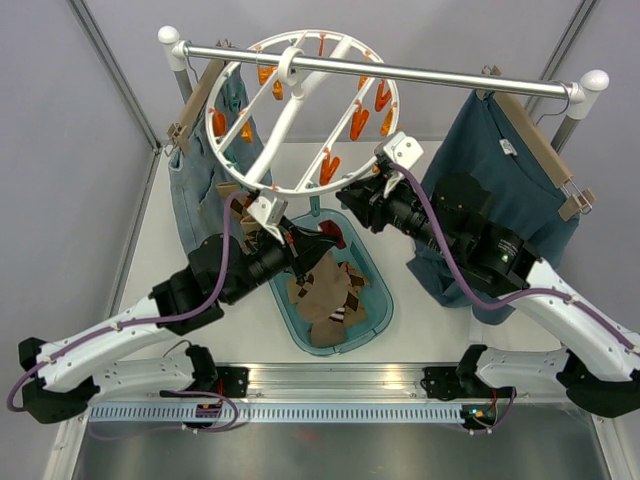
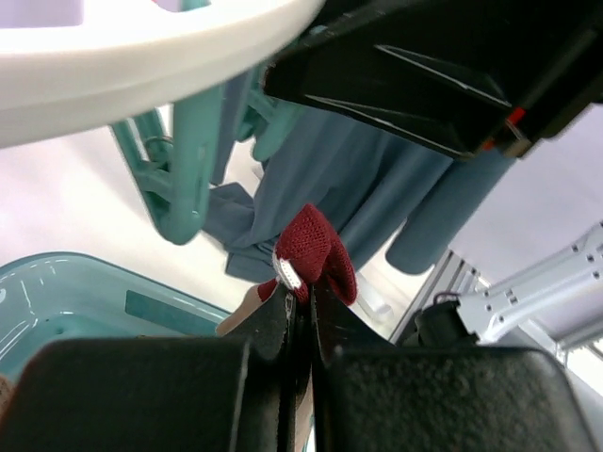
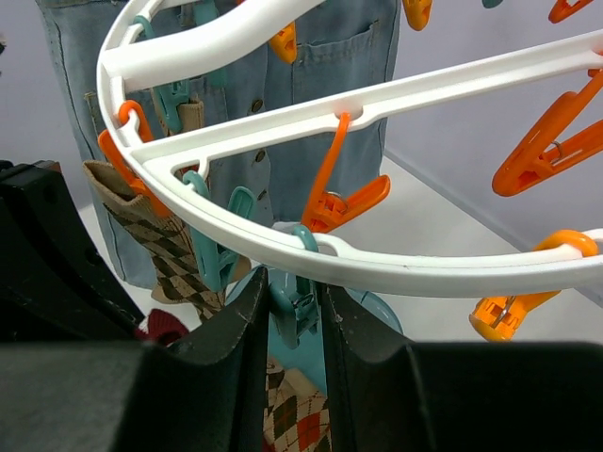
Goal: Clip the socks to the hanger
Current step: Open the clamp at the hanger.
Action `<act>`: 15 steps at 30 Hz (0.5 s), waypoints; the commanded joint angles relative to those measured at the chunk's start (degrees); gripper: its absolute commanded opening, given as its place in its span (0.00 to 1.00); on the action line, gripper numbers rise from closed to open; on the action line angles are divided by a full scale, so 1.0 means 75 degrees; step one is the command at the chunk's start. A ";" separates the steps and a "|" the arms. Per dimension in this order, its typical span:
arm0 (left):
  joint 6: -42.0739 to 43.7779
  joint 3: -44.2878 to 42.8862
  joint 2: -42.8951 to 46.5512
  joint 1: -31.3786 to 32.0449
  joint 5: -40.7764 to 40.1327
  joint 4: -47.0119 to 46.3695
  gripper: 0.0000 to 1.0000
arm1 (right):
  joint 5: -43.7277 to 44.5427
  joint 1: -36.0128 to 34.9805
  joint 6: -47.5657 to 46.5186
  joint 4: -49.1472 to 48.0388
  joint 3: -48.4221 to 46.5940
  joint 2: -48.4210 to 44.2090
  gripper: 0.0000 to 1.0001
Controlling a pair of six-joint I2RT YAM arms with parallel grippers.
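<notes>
1. The right gripper [image 3: 294,315] is closed on a teal clothespin [image 3: 283,301] under the hanger [image 3: 424,273]; it should squeeze fully so the mouth gapes
2. The left gripper [image 2: 301,311], shut tight, pinches the sock [image 2: 316,250] by its dark-red tip; feed that tip straight in
3. The sock's tip sits near the clothespin, just below, apparently not yet inside

A metal rail [image 1: 400,72] with white end knobs spans the back of the white table [image 1: 150,260]. From its left end a wooden hanger [image 1: 200,95] carries a buttoned, pocketed denim garment [image 1: 192,195]. From its right end a second wooden hanger [image 1: 535,140] carries a dark blue-teal garment [image 1: 495,150], possibly a sweater. Below the rail's middle a teal basket [image 1: 381,285] sits on the table.
</notes>
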State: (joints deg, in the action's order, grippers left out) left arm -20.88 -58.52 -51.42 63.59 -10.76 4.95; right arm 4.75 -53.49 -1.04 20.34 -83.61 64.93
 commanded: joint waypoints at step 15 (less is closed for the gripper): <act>-0.0989 -0.0049 -0.0410 -0.0498 -0.0511 -0.1316 0.02 | -0.0212 0.0019 0.0443 -0.0309 -0.0418 0.0085 0.00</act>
State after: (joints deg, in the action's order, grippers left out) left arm -26.00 -58.52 -54.28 60.71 -14.96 -0.27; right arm 4.32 -53.49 1.34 20.38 -84.44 65.34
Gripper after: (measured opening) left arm 0.047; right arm 0.301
